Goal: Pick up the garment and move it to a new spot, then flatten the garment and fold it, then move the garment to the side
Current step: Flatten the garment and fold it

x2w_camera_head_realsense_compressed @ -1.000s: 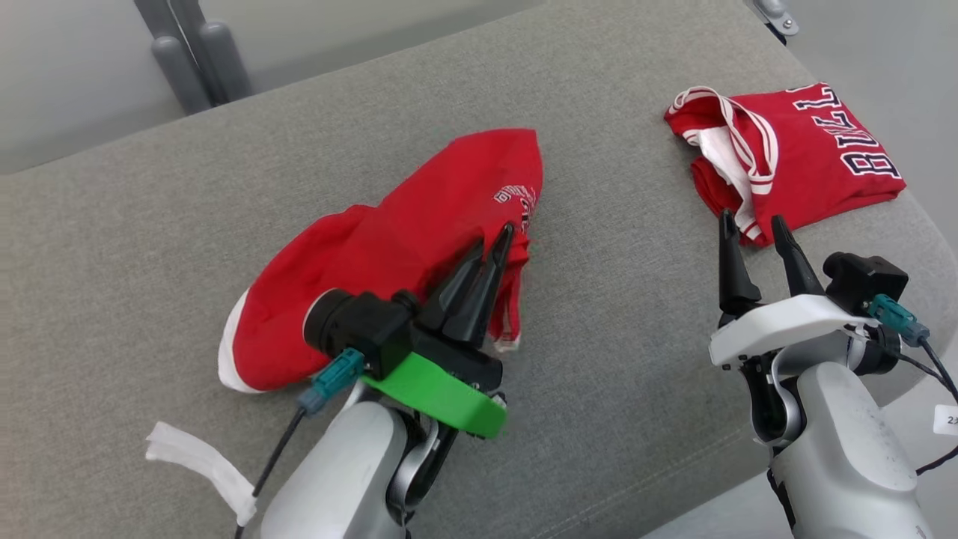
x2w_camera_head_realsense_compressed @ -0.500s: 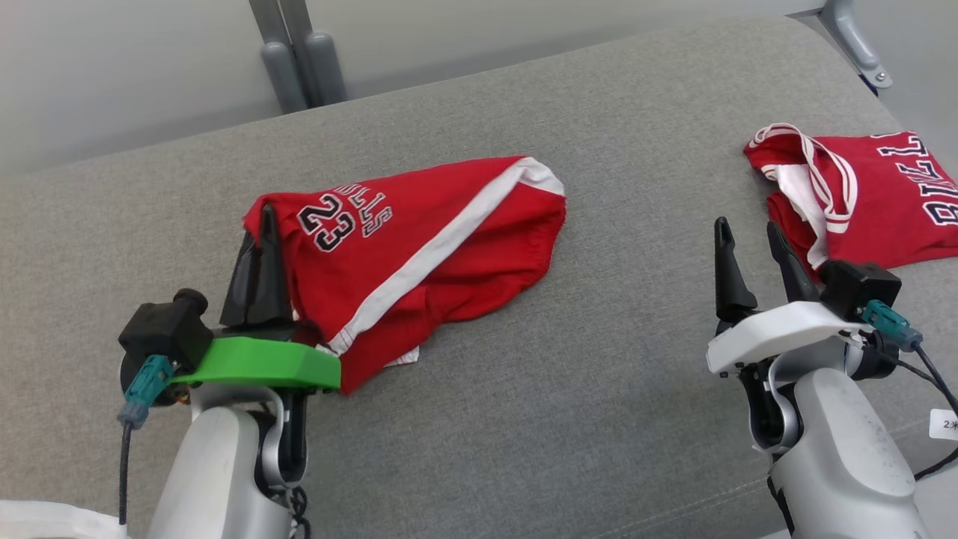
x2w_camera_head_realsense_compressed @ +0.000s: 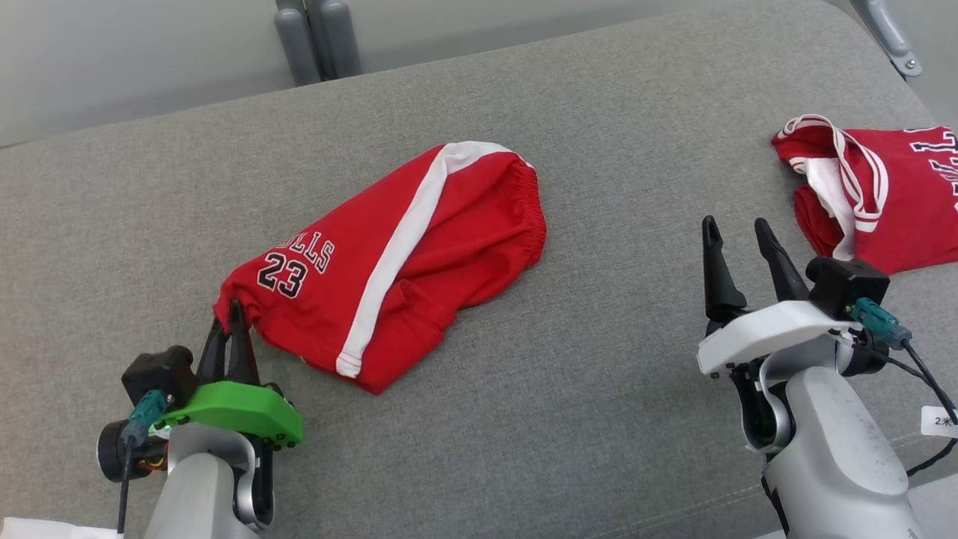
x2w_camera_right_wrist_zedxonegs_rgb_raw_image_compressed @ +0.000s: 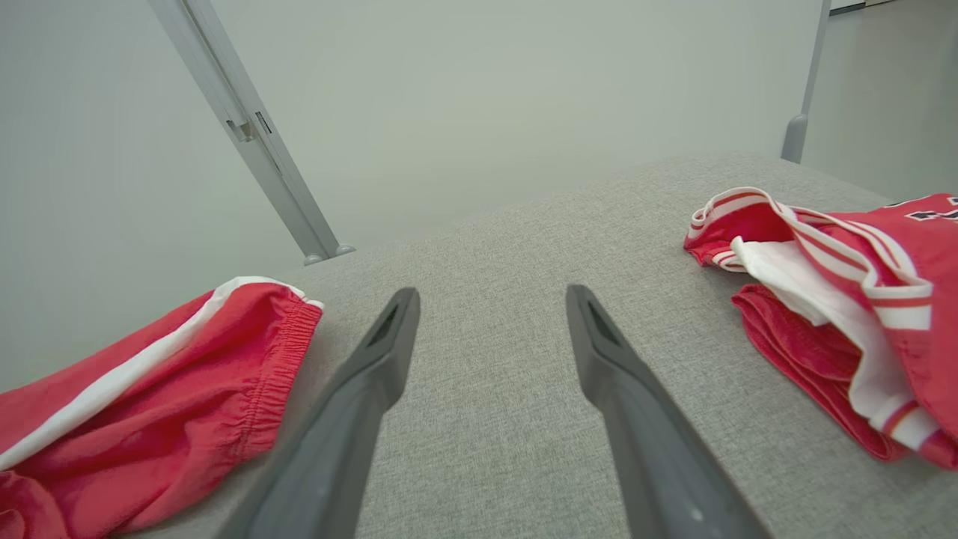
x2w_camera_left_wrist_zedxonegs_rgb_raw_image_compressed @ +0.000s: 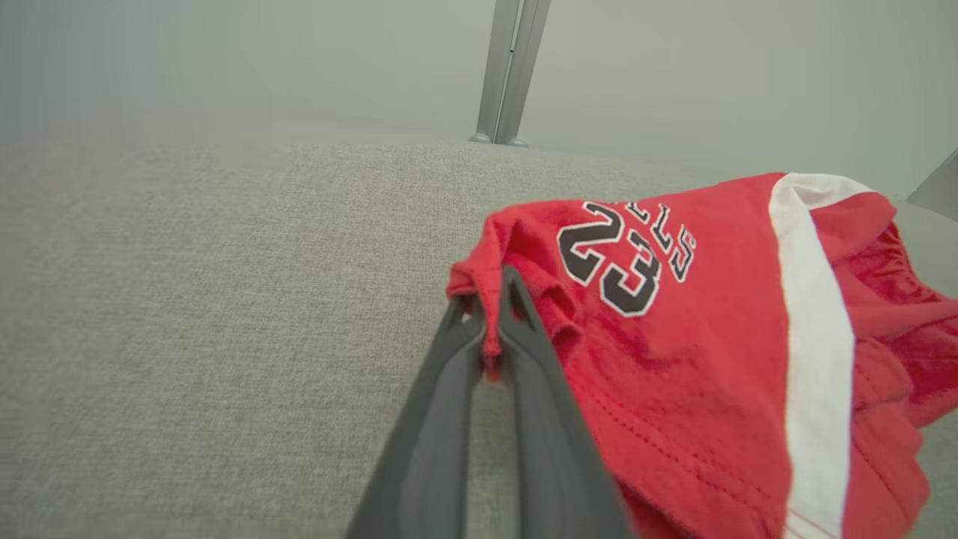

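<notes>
Clearly, the left gripper point(x2w_camera_head_realsense_compressed: 230, 314) has its 2 dark tapered fingers pinched on a puckered hem corner of the red shorts point(x2w_camera_head_realsense_compressed: 419, 247). They are soft knit with a white side stripe and "23", lying rumpled mid-left on the coarse grey woven cushion point(x2w_camera_head_realsense_compressed: 599, 389). Nearby, the right gripper point(x2w_camera_head_realsense_compressed: 733, 222) hovers with its fingers spread, near a folded red jersey point(x2w_camera_head_realsense_compressed: 898, 202) at far right.

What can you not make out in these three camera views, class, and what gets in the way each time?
- Lettering on the jersey: cut off by the right edge, head view and right wrist view.
- Word above the 23 on the shorts: its start is lost in a crease, head view and left wrist view.
- Pinched hem corner: covered by the left gripper, left wrist view.
- Underside of the shorts: hidden against the cushion, all views.
</notes>
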Motion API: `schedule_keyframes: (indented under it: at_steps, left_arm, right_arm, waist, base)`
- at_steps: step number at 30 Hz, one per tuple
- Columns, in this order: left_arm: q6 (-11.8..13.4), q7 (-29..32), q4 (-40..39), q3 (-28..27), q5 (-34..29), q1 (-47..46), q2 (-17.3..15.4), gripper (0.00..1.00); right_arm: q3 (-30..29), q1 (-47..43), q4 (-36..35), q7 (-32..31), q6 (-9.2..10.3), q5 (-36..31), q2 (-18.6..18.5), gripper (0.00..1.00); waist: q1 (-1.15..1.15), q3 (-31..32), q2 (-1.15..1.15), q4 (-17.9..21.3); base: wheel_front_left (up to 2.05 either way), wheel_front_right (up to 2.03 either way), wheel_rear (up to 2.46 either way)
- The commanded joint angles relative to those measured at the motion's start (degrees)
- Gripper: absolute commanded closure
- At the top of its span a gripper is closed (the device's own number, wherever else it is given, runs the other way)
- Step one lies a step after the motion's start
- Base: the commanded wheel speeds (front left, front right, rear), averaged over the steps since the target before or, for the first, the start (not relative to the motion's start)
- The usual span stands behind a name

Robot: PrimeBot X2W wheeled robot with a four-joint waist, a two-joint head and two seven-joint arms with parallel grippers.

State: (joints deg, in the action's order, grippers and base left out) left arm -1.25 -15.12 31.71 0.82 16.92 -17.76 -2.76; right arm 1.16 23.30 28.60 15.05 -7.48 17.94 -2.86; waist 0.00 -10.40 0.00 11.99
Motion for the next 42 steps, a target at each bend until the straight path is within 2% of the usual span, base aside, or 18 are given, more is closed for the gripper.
schedule_keyframes:
  at_steps: [1, 6, 11, 17, 23, 29, 30, 31, 33, 34, 42]
  left_arm:
    - [0.64, 0.0, -0.24, -0.23, -1.13, -0.5, -0.33, 0.0]
    - [1.25, 0.01, -3.12, 2.57, -3.02, 0.16, -0.28, 0.0]
    - [1.3, 0.0, -5.0, 9.4, -3.01, 1.43, -0.31, 0.0]
    - [2.2, 0.0, -3.45, 15.57, -2.08, 1.57, -0.33, 0.0]
    - [3.92, 0.0, -0.29, 16.53, -3.12, 1.08, -0.32, 0.0]
    - [4.33, 0.01, 1.33, 15.38, -3.56, 0.81, -0.31, 0.0]
    - [4.43, 0.01, 1.51, 15.18, -3.6, 0.89, -0.31, 0.28]
    - [4.47, 0.01, 1.58, 15.05, -3.49, 0.95, -0.31, 0.51]
    - [4.48, 0.01, 1.72, 14.96, -3.33, 0.94, -0.31, 0.75]
    - [4.54, 0.01, 1.21, 14.65, -3.67, 0.92, -0.32, 1.0]
    - [4.18, 0.0, -5.3, 12.35, -5.27, 2.93, -0.3, 1.0]
  right_arm:
    - [0.0, -0.01, -0.04, 0.16, -0.01, -0.43, -0.09, 0.0]
    - [-0.2, -0.4, 0.03, 0.16, -0.01, -1.07, -0.09, 0.0]
    - [0.08, -0.24, -0.09, 0.16, -0.01, -1.38, -0.1, 0.0]
    - [0.82, -0.36, 0.19, 0.16, -0.01, -0.73, -0.1, 0.0]
    - [0.48, -0.43, 0.3, 0.16, -0.01, -0.79, -0.11, 0.0]
    - [0.01, -0.37, 0.43, 0.16, -0.01, -0.55, -0.09, 0.0]
    - [0.01, -0.41, 0.44, 0.16, -0.01, -0.48, -0.09, 0.0]
    - [0.0, -0.43, 0.44, 0.16, -0.01, -0.5, -0.09, 0.0]
    - [0.03, -0.42, 0.45, 0.16, -0.01, -0.43, -0.09, 0.0]
    - [0.07, -0.37, 0.44, 0.16, -0.01, -0.43, -0.1, 0.0]
    - [-0.03, -1.06, 0.55, 0.16, -0.01, -0.98, -0.1, 0.0]
  waist:
    - [0.0, 0.04, 0.0, -0.07]
    - [0.0, 0.3, 0.0, -0.39]
    - [0.0, 0.25, 0.0, -0.67]
    - [0.0, -0.1, 0.0, -0.33]
    - [0.0, -0.24, 0.0, 0.34]
    - [0.0, -0.21, 0.0, 0.31]
    - [0.0, -0.19, 0.0, 0.22]
    - [0.0, -0.18, 0.0, 0.13]
    - [0.0, -0.15, 0.0, -0.05]
    - [0.0, -0.16, 0.0, -0.19]
    - [0.0, 0.74, 0.0, -1.47]
  base:
    - [0.0, 0.0, 0.0]
    - [0.0, 0.0, 0.0]
    - [0.0, 0.0, 0.0]
    - [0.0, 0.0, 0.0]
    - [0.0, 0.0, 0.0]
    - [0.0, 0.0, 0.0]
    - [0.0, 0.0, 0.0]
    - [0.0, 0.0, 0.0]
    - [0.0, 0.0, 0.0]
    - [0.0, 0.0, 0.0]
    - [0.0, 0.0, 0.0]
